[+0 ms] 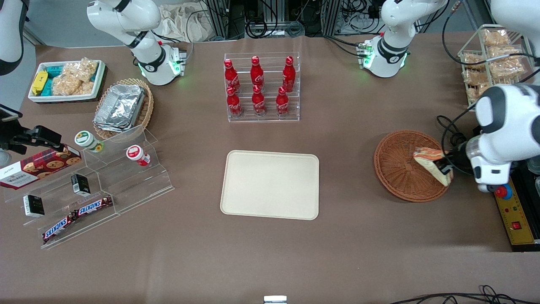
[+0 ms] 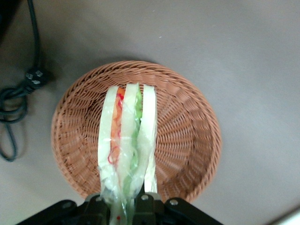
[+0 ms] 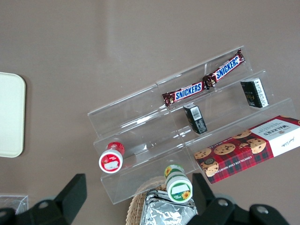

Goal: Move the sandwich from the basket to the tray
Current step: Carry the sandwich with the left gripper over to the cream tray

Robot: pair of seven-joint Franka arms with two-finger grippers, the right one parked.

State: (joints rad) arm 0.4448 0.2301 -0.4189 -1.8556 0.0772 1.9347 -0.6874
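Where the gripper (image 1: 444, 169) pinches the sandwich (image 1: 431, 162) at the front view's right edge, the wedge hangs above the basket (image 1: 398, 169); the bare tray (image 1: 270, 185) sits mid-frame, well apart.

My gripper (image 1: 444, 168) is clamped on the clear-wrapped triangular wedge sandwich (image 1: 431, 164), holding it above the round reddish-brown woven wicker basket (image 1: 400, 169), over the part of the rim toward my working arm's end of the table. The flat cream rectangular tray (image 1: 270, 185) lies on the table well apart from the basket, toward the parked arm's end. The clear acrylic rack of red cola bottles (image 1: 261, 86) stands farther from the front camera than the tray.
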